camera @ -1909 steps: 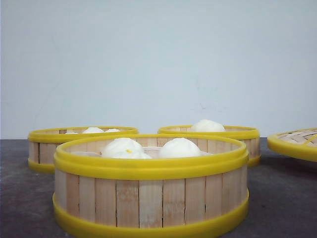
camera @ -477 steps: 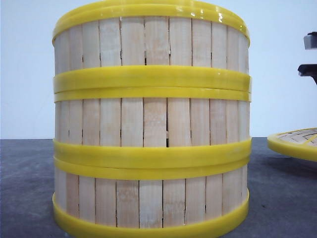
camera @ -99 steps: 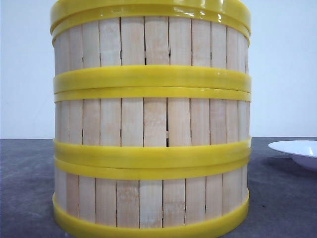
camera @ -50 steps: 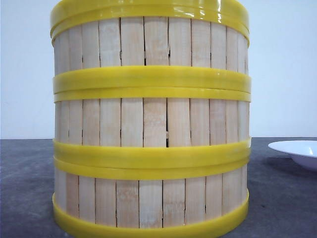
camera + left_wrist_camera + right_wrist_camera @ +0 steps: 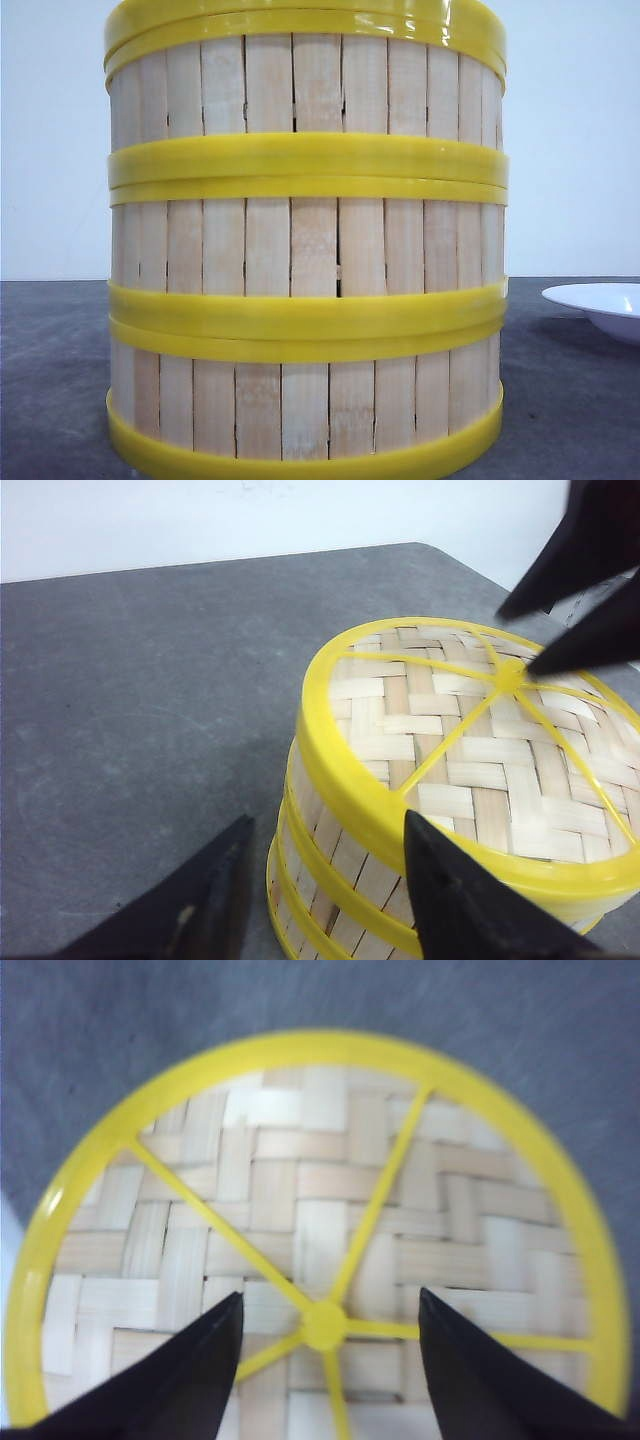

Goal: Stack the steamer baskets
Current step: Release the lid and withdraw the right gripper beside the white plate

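Three steamer baskets stand as one stack in the front view: bottom (image 5: 300,405), middle (image 5: 300,245), top (image 5: 300,90). A woven lid (image 5: 300,18) with a yellow rim caps the stack. Neither gripper shows in that view. In the left wrist view my left gripper (image 5: 328,818) is open beside the stack (image 5: 340,870), one finger over the lid's rim (image 5: 350,770) and the other out over the table. My right gripper (image 5: 331,1293) hangs open above the lid (image 5: 300,1180), its fingers either side of the yellow hub (image 5: 325,1326). It also shows from the left wrist, right gripper (image 5: 515,642).
A white shallow plate (image 5: 600,305) sits on the dark grey table (image 5: 50,380) to the right of the stack. The table's far edge (image 5: 250,560) meets a pale wall.
The three baskets, once apart with buns showing, now form one stack. The lid that lay on the plate at the right now tops it. The top of the stack moved slightly to the right in the last second.
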`<action>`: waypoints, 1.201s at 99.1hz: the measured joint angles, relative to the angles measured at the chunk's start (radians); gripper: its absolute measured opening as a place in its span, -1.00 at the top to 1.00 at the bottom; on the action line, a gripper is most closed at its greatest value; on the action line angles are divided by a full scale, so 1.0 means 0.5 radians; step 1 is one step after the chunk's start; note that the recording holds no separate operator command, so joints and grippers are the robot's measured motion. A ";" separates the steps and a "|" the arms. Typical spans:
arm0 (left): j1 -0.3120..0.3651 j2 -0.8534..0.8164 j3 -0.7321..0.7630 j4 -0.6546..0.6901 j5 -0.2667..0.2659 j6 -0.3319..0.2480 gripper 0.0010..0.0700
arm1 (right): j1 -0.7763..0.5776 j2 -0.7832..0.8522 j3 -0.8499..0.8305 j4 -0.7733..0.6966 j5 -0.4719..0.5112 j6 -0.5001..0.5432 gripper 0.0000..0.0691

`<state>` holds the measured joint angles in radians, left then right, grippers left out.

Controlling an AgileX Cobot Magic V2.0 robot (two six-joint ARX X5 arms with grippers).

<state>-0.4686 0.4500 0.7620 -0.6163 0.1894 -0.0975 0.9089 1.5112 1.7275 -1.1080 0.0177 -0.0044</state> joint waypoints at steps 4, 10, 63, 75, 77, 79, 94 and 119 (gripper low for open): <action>0.000 0.000 0.000 -0.002 0.001 0.000 0.23 | 0.000 -0.031 0.048 0.001 0.031 0.000 0.01; 0.000 0.000 0.000 -0.003 0.000 0.000 0.23 | 0.000 -0.089 0.113 0.018 0.095 0.000 0.01; 0.000 0.000 0.000 -0.002 0.000 0.001 0.23 | 0.000 -0.838 -0.090 0.060 0.804 0.076 0.01; 0.000 0.000 0.000 -0.002 0.000 0.001 0.23 | 0.000 -1.043 -0.436 0.183 0.856 0.163 0.01; 0.000 0.000 0.000 -0.002 0.000 0.001 0.23 | 0.000 -1.079 -0.504 0.214 0.856 0.182 0.01; 0.000 0.000 0.000 -0.002 0.000 0.001 0.23 | 0.000 -1.115 -0.575 0.245 0.856 0.200 0.01; 0.000 0.000 0.000 -0.002 0.000 0.001 0.23 | 0.001 -1.373 -1.119 0.483 0.855 0.379 0.01; 0.000 0.000 0.000 -0.002 0.000 0.001 0.23 | 0.001 -1.466 -1.481 0.571 0.850 0.581 0.00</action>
<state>-0.4686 0.4500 0.7620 -0.6170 0.1894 -0.0971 0.9092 0.7784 0.9871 -0.8223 0.4427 0.2859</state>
